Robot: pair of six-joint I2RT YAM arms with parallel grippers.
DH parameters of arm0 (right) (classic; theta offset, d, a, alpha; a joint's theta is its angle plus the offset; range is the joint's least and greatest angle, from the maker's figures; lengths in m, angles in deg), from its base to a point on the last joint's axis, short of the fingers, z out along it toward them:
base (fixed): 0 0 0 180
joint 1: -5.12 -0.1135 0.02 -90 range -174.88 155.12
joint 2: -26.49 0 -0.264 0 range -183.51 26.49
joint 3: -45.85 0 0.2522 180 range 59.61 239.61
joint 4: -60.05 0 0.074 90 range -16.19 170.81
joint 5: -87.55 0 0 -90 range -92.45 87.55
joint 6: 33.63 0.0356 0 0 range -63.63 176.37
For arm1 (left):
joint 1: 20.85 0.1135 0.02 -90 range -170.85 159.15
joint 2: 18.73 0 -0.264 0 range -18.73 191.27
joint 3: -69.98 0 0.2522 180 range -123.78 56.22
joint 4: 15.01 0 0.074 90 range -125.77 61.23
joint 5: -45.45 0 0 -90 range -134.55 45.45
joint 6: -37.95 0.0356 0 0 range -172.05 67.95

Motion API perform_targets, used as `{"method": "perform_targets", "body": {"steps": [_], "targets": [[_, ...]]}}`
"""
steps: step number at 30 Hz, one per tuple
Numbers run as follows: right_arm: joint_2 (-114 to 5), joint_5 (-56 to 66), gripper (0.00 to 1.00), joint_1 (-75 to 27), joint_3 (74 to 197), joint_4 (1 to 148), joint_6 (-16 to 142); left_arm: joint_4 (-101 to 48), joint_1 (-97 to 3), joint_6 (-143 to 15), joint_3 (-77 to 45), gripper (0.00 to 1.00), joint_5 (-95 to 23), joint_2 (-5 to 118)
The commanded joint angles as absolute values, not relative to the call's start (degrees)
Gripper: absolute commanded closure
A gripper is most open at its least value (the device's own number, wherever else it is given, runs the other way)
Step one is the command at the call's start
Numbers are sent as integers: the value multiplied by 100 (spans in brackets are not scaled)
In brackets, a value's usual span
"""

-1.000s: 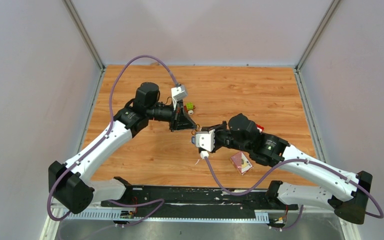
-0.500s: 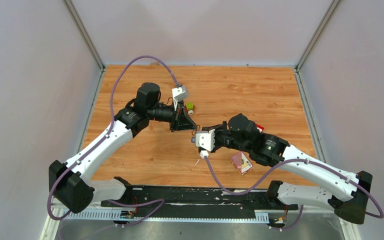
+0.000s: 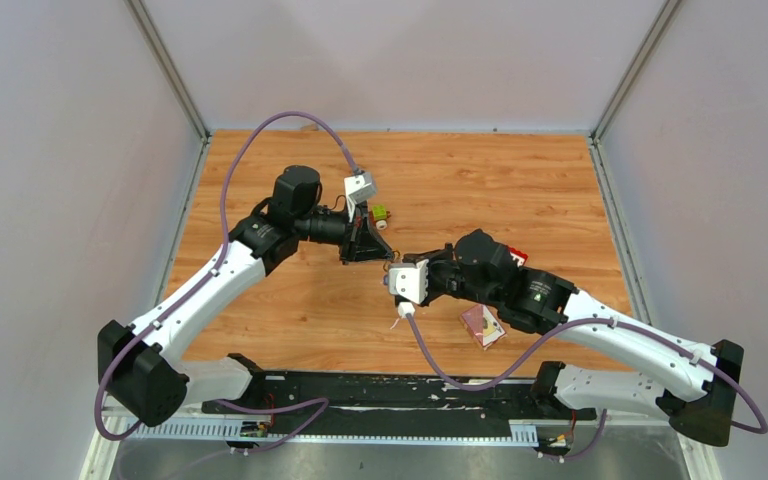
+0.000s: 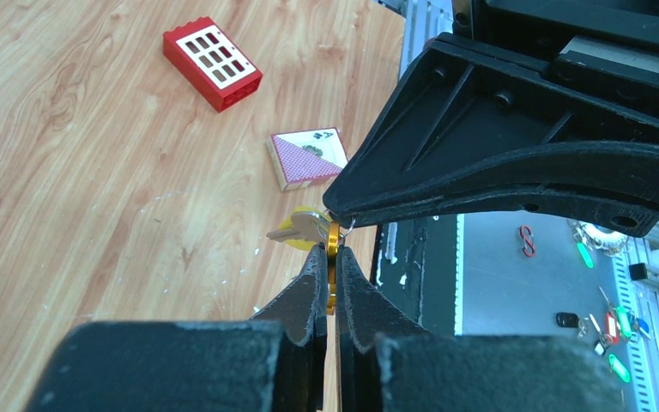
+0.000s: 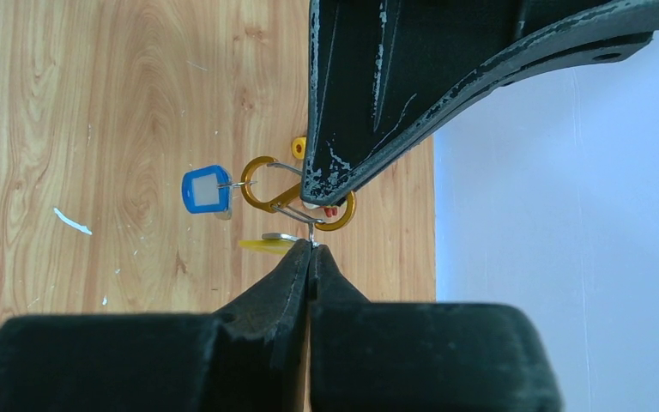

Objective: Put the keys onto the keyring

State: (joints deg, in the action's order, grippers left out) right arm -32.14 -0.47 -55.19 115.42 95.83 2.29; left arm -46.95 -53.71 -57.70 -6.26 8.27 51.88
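Note:
Both grippers meet in mid-air over the table's middle. My left gripper (image 3: 385,256) (image 4: 332,253) is shut on the gold keyring (image 4: 333,236), an S-shaped clip that also shows in the right wrist view (image 5: 296,193). The blue-headed key (image 5: 204,189) hangs from the keyring's left loop by a thin wire link. My right gripper (image 3: 400,266) (image 5: 311,246) is shut on the small wire link of the yellow-headed key (image 5: 268,245) (image 4: 296,228), right against the keyring's other loop. Whether that link is threaded on the loop cannot be told.
A red block with white squares (image 4: 212,63) (image 3: 518,256) and a playing-card box (image 4: 307,157) (image 3: 483,324) lie on the wooden table by the right arm. A small toy car (image 3: 379,212) sits behind the left gripper. The black rail (image 3: 390,390) runs along the near edge.
The right arm has stayed close to the left gripper. Both grips are unchanged.

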Motion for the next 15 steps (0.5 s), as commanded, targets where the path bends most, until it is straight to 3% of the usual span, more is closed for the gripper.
{"method": "perform_targets", "body": {"steps": [1, 15], "targets": [[-3229, -14, 100, -5626, 11671, 9072, 333, -4515, -5449, -5696, -583, 100, 971, 5187], [-3208, -140, 100, -5714, 11564, 8851, 405, -4281, -5450, -5900, -495, 100, 1106, 5167]]}}
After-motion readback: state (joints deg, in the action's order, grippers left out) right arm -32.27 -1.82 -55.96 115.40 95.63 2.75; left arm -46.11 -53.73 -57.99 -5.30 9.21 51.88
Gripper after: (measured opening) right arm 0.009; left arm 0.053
